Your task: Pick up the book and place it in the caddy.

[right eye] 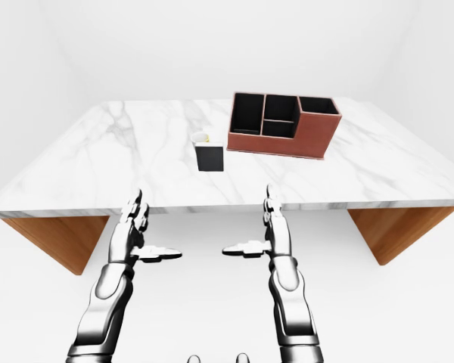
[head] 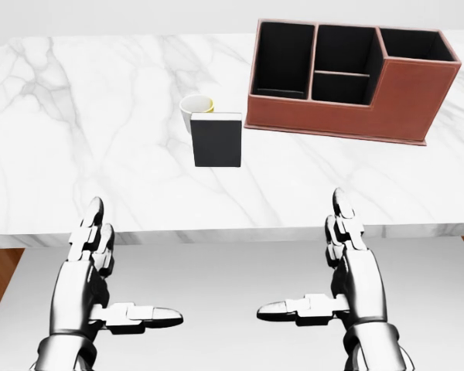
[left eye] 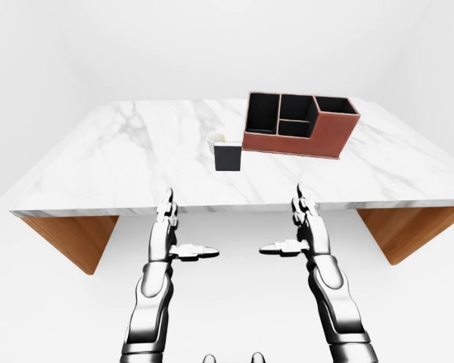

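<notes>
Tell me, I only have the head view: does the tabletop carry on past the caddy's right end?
Observer: Yes. In the left-eye view the marble table runs on to the right of the caddy, but no marble shows above it.
Operator: What holds the table up?
Observer: Slanted wooden supports, one under each end, with open space between them.
Operator: Where does the top end on the left?
Observer: Its near left corner shows well to the left of the left hand. The right hand is likewise well inside the right corner.
</notes>
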{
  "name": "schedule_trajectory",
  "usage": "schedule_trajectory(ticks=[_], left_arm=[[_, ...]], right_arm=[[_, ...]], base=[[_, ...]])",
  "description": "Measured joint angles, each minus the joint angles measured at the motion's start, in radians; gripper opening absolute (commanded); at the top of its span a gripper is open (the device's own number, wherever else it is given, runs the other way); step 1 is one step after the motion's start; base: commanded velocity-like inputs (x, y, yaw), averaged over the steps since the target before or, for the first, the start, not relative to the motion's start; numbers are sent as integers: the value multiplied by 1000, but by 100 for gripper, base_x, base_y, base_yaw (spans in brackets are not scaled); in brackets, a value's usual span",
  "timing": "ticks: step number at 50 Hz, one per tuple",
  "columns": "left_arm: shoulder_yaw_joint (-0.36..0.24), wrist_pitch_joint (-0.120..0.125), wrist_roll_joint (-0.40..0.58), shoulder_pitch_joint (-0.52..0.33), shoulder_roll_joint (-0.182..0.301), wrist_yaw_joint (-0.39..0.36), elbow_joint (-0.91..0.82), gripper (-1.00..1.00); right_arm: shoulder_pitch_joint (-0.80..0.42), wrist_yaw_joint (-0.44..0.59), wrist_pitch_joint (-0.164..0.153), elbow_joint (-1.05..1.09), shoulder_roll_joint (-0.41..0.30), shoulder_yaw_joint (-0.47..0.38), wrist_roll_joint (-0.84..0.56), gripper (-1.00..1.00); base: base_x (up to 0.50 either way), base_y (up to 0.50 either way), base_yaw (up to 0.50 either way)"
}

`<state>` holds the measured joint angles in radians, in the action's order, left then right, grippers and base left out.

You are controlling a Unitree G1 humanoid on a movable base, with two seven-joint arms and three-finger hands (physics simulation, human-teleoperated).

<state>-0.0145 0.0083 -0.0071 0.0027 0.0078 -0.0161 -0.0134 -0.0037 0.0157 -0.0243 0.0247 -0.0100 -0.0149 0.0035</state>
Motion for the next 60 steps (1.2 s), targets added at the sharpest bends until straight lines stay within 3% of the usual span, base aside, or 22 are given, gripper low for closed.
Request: schedule_trajectory(ticks=[14,19,44,60], left_arm=[[-25,54,-7,-8,14,-22,-59,100],[-32,79,-5,-21,20,-27,-82,100],[-91,79,-37,-254,99,-89,-141,100],[-118,79,-48,-413,153,-91,-159,100]], right_arm=[[-20,33,-56,68,-21,-26,-18,100],[-27,43,-63,81,-27,-35,-23,100],[-175,102,-63,190,-84,-82,-56,100],[-361,19,-63,85,-131,-98,-131,100]], base=[[0,0,0],[0,0,0],[0,0,0],[0,0,0]])
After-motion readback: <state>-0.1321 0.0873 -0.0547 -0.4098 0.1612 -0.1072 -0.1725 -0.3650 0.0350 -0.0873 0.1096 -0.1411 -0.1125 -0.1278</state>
